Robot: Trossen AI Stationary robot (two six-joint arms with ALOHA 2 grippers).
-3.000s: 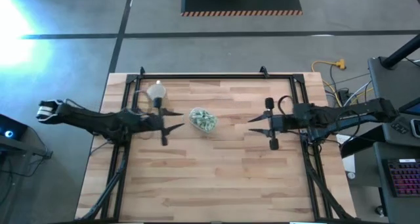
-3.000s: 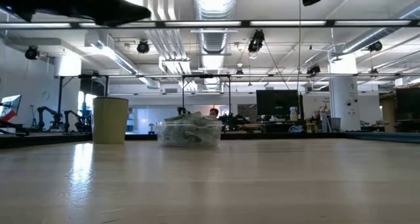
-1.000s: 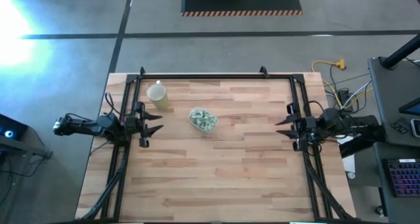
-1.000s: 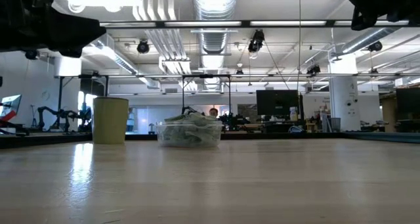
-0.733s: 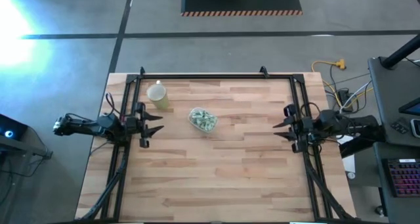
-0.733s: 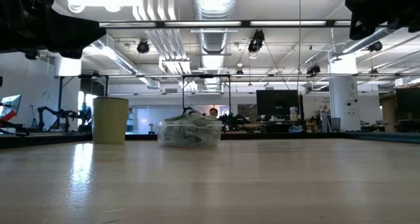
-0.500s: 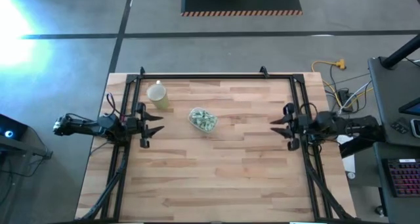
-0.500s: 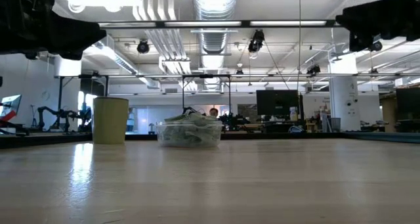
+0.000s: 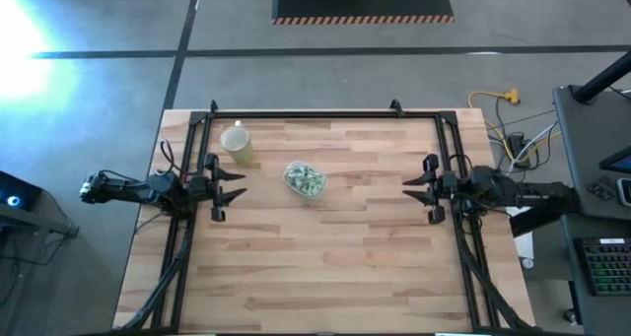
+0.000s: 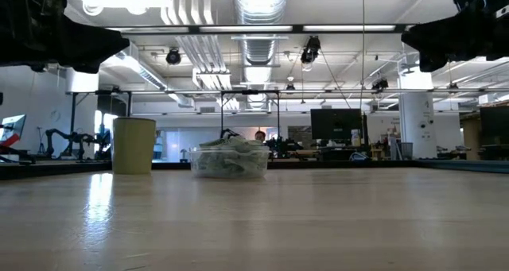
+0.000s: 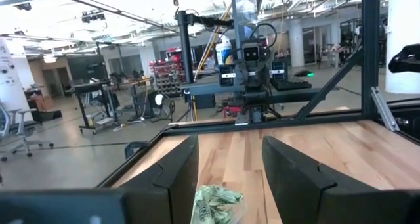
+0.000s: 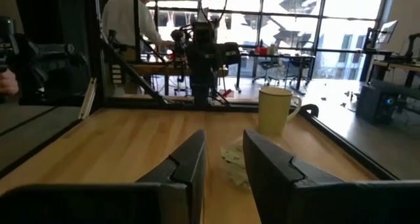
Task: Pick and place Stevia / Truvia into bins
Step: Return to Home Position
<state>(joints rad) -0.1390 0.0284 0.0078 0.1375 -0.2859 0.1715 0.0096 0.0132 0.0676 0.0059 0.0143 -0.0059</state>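
A small clear tub (image 9: 306,179) stands on its base left of the table's middle, heaped with pale green-and-white Stevia sachets (image 10: 231,153); the left wrist view shows the sachets (image 11: 216,203) too. My left gripper (image 9: 240,184) hovers open at the table's left edge, above the wood, pointing level at the tub; nothing lies between its fingers (image 11: 230,178). My right gripper (image 9: 406,188) hovers open at the right edge, pointing level toward the tub (image 12: 234,159), its fingers standing closer together than the left's (image 12: 224,165). No loose sachet shows on the table.
A pale yellow opaque cup (image 9: 237,142) stands behind and left of the tub, near the far left corner. Black frame rails (image 9: 325,116) run along the table's far, left and right sides. Bare wood (image 9: 355,247) lies between the grippers and toward the near edge. A person (image 12: 125,20) stands beyond the table.
My right gripper has sunk a little and drawn back toward the table's right, rolling about its own line. The left gripper has sunk a little and drawn back toward the table's left; the tub and the cup have kept still.
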